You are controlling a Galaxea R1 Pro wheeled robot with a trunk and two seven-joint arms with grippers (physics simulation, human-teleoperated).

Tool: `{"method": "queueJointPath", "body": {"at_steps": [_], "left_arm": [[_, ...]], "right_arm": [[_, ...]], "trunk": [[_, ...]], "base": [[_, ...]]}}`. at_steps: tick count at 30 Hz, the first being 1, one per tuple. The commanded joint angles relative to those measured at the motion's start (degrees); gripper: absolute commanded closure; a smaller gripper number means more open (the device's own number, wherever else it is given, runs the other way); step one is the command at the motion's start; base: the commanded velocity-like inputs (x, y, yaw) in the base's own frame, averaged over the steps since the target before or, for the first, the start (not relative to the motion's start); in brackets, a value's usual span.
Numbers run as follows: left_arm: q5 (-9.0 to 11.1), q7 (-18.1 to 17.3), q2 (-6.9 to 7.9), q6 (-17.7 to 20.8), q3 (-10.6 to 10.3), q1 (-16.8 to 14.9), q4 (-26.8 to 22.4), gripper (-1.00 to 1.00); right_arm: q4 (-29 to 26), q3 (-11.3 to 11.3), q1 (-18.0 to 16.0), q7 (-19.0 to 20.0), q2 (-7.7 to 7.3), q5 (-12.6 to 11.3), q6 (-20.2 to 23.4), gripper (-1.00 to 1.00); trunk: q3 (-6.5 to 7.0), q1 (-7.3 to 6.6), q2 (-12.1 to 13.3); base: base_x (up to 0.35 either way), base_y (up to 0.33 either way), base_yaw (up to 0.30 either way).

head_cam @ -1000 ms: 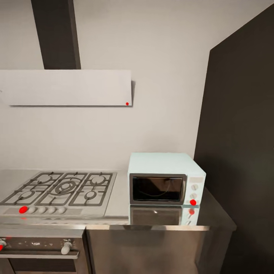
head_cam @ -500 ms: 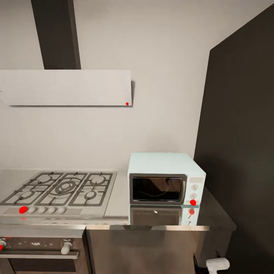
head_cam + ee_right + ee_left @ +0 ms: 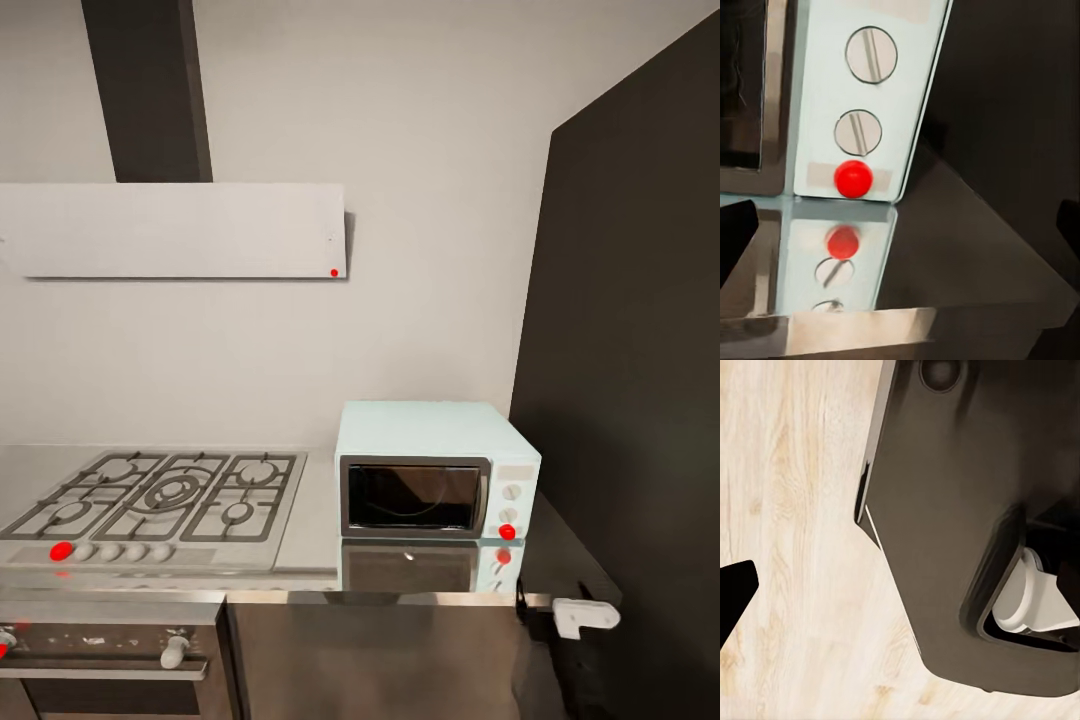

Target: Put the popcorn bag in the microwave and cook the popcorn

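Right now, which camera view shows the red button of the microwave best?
The right wrist view: the red button is large and sharp there, under two round knobs on the microwave. The head view has the button only as a tiny dot. The left wrist view faces a wooden floor instead.

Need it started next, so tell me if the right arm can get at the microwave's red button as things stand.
Probably yes. The right gripper hangs at the countertop corner, pointed at the microwave; its wrist view shows the red button straight ahead, unobstructed.

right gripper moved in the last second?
Yes. The right gripper has risen into head view, now beside the countertop edge, below the microwave.
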Motion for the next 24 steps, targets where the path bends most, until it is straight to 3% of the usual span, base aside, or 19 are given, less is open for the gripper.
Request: {"method": "queueJointPath", "body": {"at_steps": [1, 6, 8, 12, 14, 16, 24], "left_arm": [[-0.2, -0.2, 0.0, 0.4, 0.4, 0.1, -0.2, -1.0], [-0.2, -0.2, 0.0, 0.4, 0.4, 0.1, -0.2, -1.0], [-0.2, -0.2, 0.0, 0.4, 0.4, 0.1, -0.2, -1.0], [-0.2, -0.2, 0.0, 0.4, 0.4, 0.1, -0.2, -1.0], [-0.2, -0.2, 0.0, 0.4, 0.4, 0.1, -0.2, -1.0], [-0.2, -0.2, 0.0, 0.4, 0.4, 0.1, -0.2, -1.0], [-0.2, -0.2, 0.0, 0.4, 0.4, 0.1, -0.2, -1.0]], "right_arm": [[-1.6, 0.2, 0.0, -0.3, 0.05, 0.0, 2.1, -1.0], [-8.9, 3.0, -0.7, 0.0, 0.06, -2.7, 13.9, -1.0], [-10.1, 4.3, -2.9, 1.2, 0.06, -4.2, 19.0, -1.0], [-10.5, 5.3, -4.9, 2.9, 0.06, -6.4, 24.4, -1.0], [-10.6, 7.6, -5.2, 3.2, 0.06, -6.9, 25.3, -1.0], [-10.6, 8.5, -5.3, 3.2, 0.06, -7.0, 25.5, -1.0], [-10.6, 9.2, -5.3, 3.3, 0.06, -7.2, 25.8, -1.0]], "trunk": [[-0.01, 0.02, 0.0], [-0.01, 0.02, 0.0], [-0.01, 0.02, 0.0], [-0.01, 0.02, 0.0], [-0.01, 0.02, 0.0], [-0.01, 0.02, 0.0], [-0.27, 0.02, 0.0]], "base": [[0.0, 0.0, 0.0], [0.0, 0.0, 0.0], [0.0, 0.0, 0.0], [0.0, 0.0, 0.0], [0.0, 0.0, 0.0], [0.0, 0.0, 0.0], [0.0, 0.0, 0.0]]}}
